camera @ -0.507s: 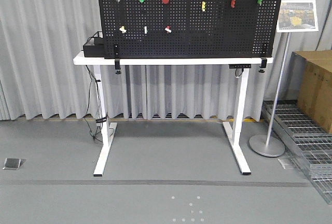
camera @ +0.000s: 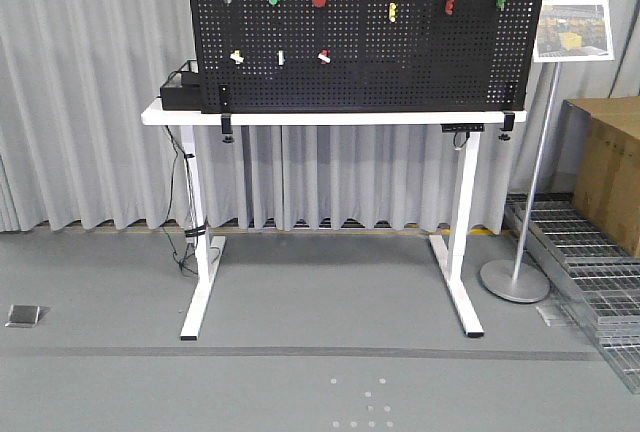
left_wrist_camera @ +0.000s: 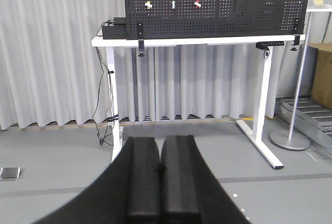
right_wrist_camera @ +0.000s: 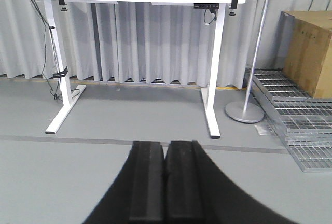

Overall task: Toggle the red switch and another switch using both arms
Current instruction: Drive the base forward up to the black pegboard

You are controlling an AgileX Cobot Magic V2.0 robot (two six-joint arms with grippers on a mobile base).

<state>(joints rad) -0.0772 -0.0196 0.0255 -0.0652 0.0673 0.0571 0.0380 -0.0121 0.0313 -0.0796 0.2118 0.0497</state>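
A black box [camera: 180, 93] sits at the left end of the white worktop [camera: 330, 118], just beside the black pegboard [camera: 370, 72] that stands upright along it. On the board's lower row, the pale yellow switch [camera: 237, 56] is furthest left, a white toggle [camera: 281, 57] comes next, and the red switch [camera: 324, 55] with its white tip is to the right of that; the 3 are spaced apart. Further right, a sign stand [camera: 514, 281] rests on the floor near a cardboard box [camera: 610, 177].

The left pincer [left_wrist_camera: 160, 169] is clenched, its 2 fingers pressed together with nothing between them, well away from the board and facing it. The right pincer [right_wrist_camera: 165, 159] is likewise clenched on nothing, aimed at the worktop's legs from well back.
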